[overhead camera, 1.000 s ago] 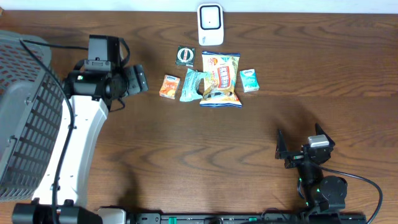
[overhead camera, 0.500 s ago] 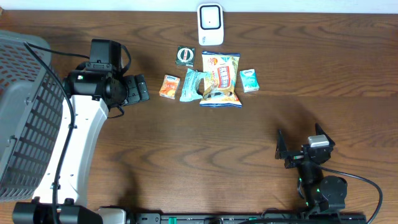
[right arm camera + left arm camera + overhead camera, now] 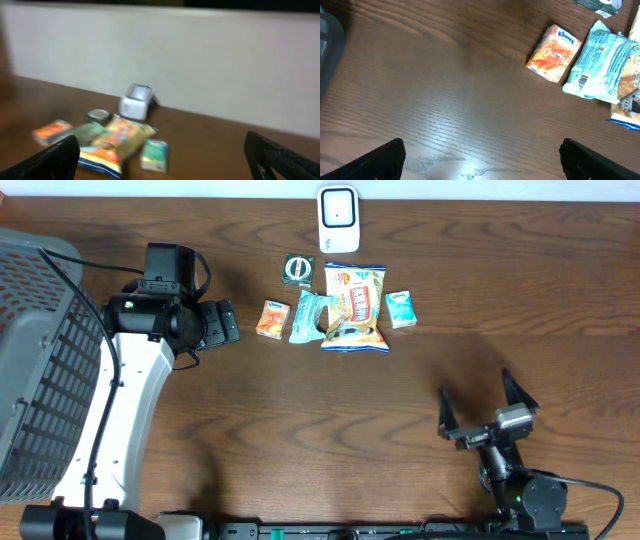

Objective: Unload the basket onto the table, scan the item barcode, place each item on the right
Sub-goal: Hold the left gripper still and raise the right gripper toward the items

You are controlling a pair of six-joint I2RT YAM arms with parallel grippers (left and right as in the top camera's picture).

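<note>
A white barcode scanner (image 3: pixel 338 219) stands at the table's far edge. In front of it lie a square dark-green pack (image 3: pixel 297 269), an orange tissue pack (image 3: pixel 271 319), a light-blue packet (image 3: pixel 307 317), a yellow chips bag (image 3: pixel 354 308) and a small teal pack (image 3: pixel 401 309). My left gripper (image 3: pixel 222 322) is open just left of the orange tissue pack (image 3: pixel 554 53), holding nothing. The left wrist view also shows the light-blue packet (image 3: pixel 600 65) with its barcode facing up. Near the front edge, my right gripper (image 3: pixel 480 412) is open and empty. It faces the scanner (image 3: pixel 136 101) and the teal pack (image 3: pixel 153 155), blurred.
A grey mesh basket (image 3: pixel 35 360) fills the left edge of the table, beside the left arm's white link (image 3: pixel 125 410). A pale wall runs behind the scanner in the right wrist view. Bare wood lies between the items and the right gripper.
My left gripper slid a little toward the front edge, then stopped. The right wrist has just tilted, so its open fingers now point more toward the items.
</note>
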